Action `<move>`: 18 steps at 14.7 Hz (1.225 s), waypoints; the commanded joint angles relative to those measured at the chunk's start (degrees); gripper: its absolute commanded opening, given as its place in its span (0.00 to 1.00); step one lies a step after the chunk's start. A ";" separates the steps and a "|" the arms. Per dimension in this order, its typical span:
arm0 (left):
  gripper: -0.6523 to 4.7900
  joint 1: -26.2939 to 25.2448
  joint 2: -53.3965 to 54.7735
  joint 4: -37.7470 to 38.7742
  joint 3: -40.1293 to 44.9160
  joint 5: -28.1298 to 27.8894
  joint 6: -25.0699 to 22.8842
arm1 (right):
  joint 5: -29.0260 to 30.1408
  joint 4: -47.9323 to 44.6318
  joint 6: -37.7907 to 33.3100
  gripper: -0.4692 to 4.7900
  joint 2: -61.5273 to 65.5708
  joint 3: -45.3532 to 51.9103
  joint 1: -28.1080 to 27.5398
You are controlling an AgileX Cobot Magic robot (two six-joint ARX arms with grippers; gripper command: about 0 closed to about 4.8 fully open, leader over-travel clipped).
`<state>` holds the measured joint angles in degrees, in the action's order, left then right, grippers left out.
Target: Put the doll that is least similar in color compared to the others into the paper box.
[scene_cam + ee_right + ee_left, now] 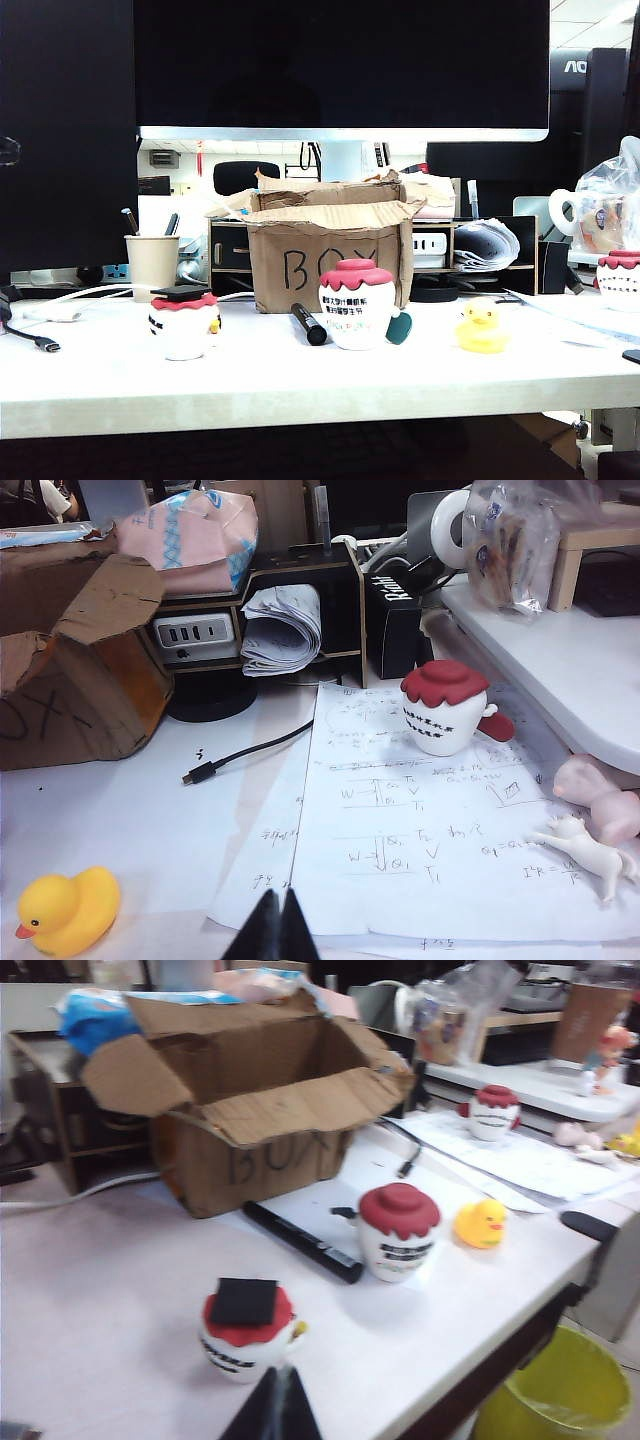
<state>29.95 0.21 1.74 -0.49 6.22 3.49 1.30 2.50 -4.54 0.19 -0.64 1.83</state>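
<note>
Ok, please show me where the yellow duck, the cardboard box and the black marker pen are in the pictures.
yellow duck (481, 329): exterior view, on its body.
cardboard box (330, 258): exterior view, on the front wall with the handwritten letters.
black marker pen (300, 1241): left wrist view, on the middle of its barrel.

On my desk: three white red-capped dolls (399, 1230), one yellow duck (481, 329), one cardboard box (330, 250), one black marker (308, 324).

Small all-yellow rubber duck (481, 329) with orange beak, upright on the white table, right of the paper box (330, 255), brown corrugated cardboard, ragged flaps open, "BOX" handwritten in black on its front
</note>
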 commanded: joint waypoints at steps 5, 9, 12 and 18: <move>0.11 0.87 -0.02 -0.52 -0.04 0.04 -0.04 | 0.11 -0.66 0.07 0.08 0.00 0.37 0.00; 0.11 0.87 1.68 -0.63 -0.04 0.11 -0.04 | 1.38 -1.22 0.02 0.08 0.00 0.37 0.04; 0.11 1.05 8.17 -0.52 -0.04 0.09 -0.04 | 11.69 -1.49 -6.64 0.08 0.00 0.35 0.09; 0.11 1.75 9.18 -0.11 -0.04 0.04 -0.04 | 24.57 2.93 -25.55 0.08 0.48 -2.12 0.11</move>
<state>31.79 9.37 2.37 -0.49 6.17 3.49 25.54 4.01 -28.40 0.27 -1.17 1.89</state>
